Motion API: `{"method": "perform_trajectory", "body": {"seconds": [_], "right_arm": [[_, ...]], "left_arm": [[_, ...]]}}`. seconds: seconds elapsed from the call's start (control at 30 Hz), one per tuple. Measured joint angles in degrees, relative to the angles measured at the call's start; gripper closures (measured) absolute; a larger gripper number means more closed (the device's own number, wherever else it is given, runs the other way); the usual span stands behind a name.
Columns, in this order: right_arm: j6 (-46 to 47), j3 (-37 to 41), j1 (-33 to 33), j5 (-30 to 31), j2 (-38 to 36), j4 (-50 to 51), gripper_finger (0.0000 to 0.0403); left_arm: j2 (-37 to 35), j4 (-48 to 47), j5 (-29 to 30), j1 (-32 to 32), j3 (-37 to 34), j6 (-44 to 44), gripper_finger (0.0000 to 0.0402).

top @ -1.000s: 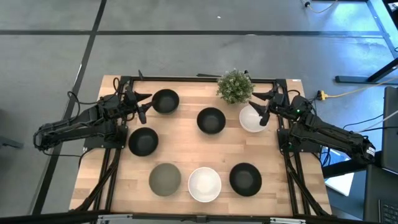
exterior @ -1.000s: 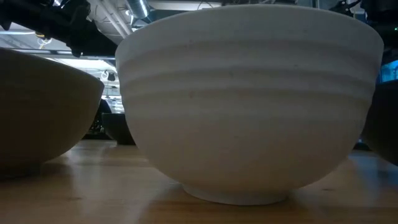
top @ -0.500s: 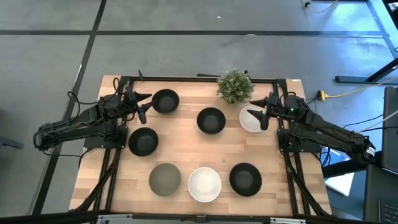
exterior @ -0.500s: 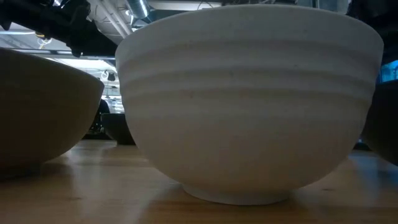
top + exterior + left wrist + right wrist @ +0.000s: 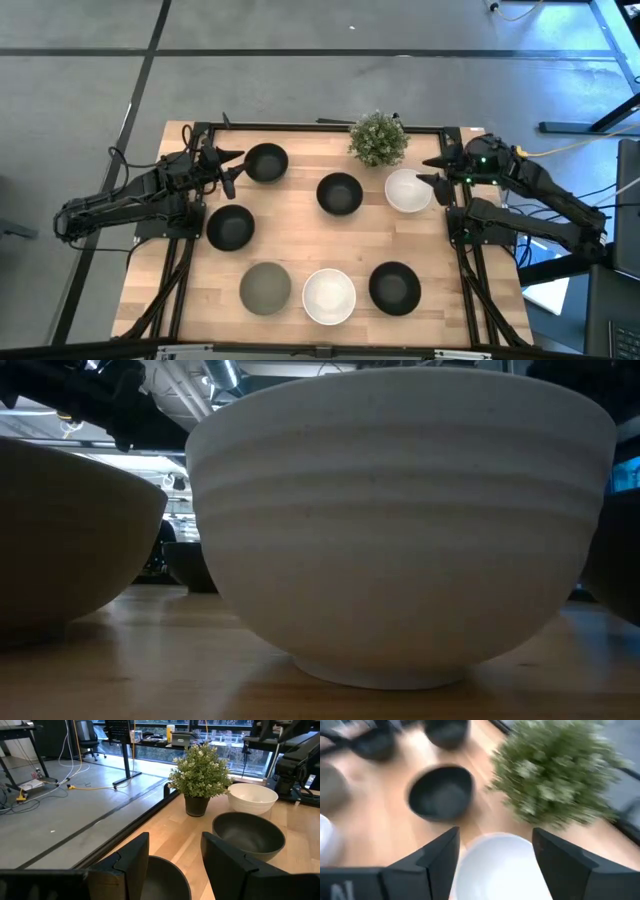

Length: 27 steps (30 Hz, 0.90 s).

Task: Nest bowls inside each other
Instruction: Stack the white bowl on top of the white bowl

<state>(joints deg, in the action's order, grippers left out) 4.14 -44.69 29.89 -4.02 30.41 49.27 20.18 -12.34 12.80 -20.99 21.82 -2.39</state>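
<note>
We've got the right gripper (image 5: 432,180) w/ fingers spread, empty, just beside the white bowl (image 5: 407,190) at the table's 2 o'clock. Bowl lies toward 9 o'clock from it, the nearer arm. Left gripper (image 5: 226,170) waits spread by the black bowl (image 5: 266,162) at 11 o'clock.

- Four black bowls (image 5: 265,162) (image 5: 339,193) (image 5: 230,227) (image 5: 394,288)
- Two white bowls (image 5: 407,190) (image 5: 328,297)
- One grey-olive bowl (image 5: 265,288)
- One potted plant (image 5: 378,138)
- Two arms, each with a gripper (image 5: 228,171) (image 5: 432,172)
</note>
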Motion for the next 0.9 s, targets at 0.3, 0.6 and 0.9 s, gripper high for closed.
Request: {"method": "perform_trajectory", "body": {"seconds": [0.3, 0.6, 0.9], "right_arm": [[0.54, -3.78, -0.02, 4.51, 1.33, 1.34, 0.0154], [0.15, -3.84, -0.02, 8.48, 1.34, 1.38, 0.0154], [8.53, -3.78, 0.00, 10.46, 3.86, 8.95, 0.0154]], "left_arm": [[-0.01, 0.00, 0.00, 0.00, 0.00, -0.04, 0.0227], [0.01, 0.00, 0.00, 0.01, 0.00, -0.09, 0.0227], [0.00, -0.01, -0.01, 0.01, 0.00, -0.17, 0.0227]]}}
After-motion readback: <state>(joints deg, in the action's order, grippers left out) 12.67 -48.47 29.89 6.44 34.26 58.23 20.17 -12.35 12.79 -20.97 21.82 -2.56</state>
